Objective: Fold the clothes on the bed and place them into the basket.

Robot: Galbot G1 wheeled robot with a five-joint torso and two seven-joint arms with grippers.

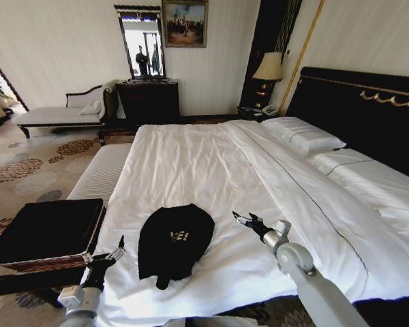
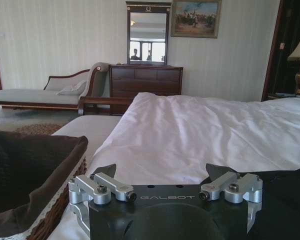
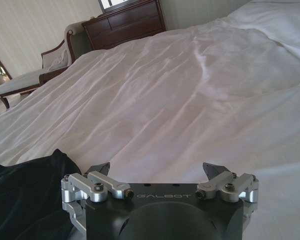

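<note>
The clothes, a black T-shirt with white lettering, lie bunched on the white duvet of the bed near its foot edge. My left gripper hovers open just left of the shirt, over the bed's edge. On the shirt's right, my right gripper stands open above the duvet. The wicker basket with black fabric sits left of the bed. In the left wrist view the left gripper has the basket on one side and the shirt on the other. The right wrist view shows the right gripper beside the shirt.
A striped bench stands along the bed's left side beyond the basket. A chaise longue and a dark dresser with a mirror line the far wall. Pillows and a black headboard are at right.
</note>
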